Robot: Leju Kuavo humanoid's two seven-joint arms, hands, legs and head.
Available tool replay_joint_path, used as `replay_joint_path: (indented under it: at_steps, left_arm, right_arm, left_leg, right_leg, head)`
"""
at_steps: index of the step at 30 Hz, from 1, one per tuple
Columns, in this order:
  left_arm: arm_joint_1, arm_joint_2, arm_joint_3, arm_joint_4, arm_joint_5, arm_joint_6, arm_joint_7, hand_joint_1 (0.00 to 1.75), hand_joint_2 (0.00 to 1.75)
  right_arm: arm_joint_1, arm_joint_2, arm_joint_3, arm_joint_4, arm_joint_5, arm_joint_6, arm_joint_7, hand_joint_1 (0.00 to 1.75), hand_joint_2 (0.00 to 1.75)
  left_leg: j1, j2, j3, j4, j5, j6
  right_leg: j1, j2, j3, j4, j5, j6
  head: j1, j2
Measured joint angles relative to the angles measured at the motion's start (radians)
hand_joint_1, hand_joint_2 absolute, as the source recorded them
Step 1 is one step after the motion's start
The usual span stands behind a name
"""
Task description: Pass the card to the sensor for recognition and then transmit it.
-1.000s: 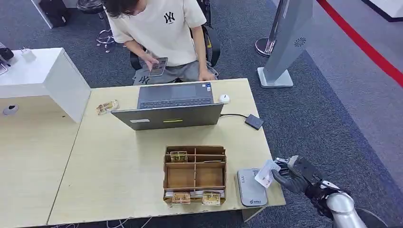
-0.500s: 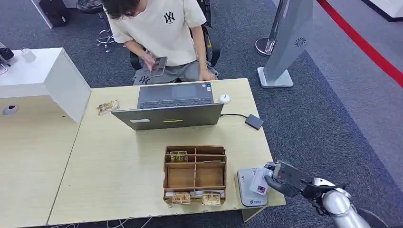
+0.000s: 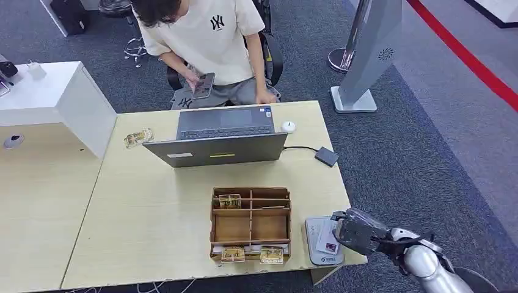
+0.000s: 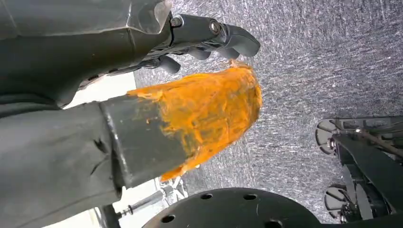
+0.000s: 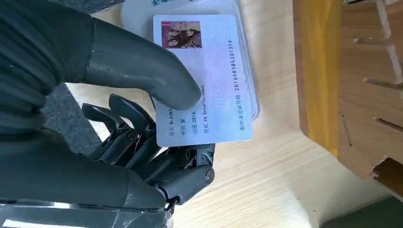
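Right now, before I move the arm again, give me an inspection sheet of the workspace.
Surface: light wooden desk, bare to the left of the wooden box.
Job's things: card held flat over the grey sensor, photo side up.
Clutter: partitioned wooden box beside the sensor; laptop; white mouse; small packet.
Hands: right hand pinches the card, thumb on top; left hand hangs over the carpet, holding nothing.
Cables: black lead from the laptop to a dark adapter.
Surroundings: seated person looking at a phone; grey carpet; white cabinet.
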Motion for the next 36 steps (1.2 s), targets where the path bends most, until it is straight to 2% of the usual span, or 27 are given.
replay_joint_path:
  at_steps: [29, 36]
  left_arm:
    - [0.0, 0.0, 0.0, 0.0, -0.018, -0.009, 0.0, 0.0, 0.0]
    - [0.0, 0.0, 0.0, 0.0, -0.021, -0.008, 0.001, 0.0, 0.0]
  right_arm:
    - [-0.103, 0.006, 0.033, 0.188, 0.031, -0.059, 0.0, 1.75, 1.75]
    - [-0.104, 0.031, 0.034, 0.196, 0.066, -0.112, 0.0, 1.75, 1.75]
  left_leg:
    - [0.0, 0.0, 0.0, 0.0, 0.0, 0.0]
    - [0.0, 0.0, 0.0, 0.0, 0.0, 0.0]
  right_leg:
    - [0.0, 0.0, 0.0, 0.0, 0.0, 0.0]
    - [0.0, 0.0, 0.0, 0.0, 0.0, 0.0]
  head:
    - [0.0, 0.0]
    - [0.0, 0.0]
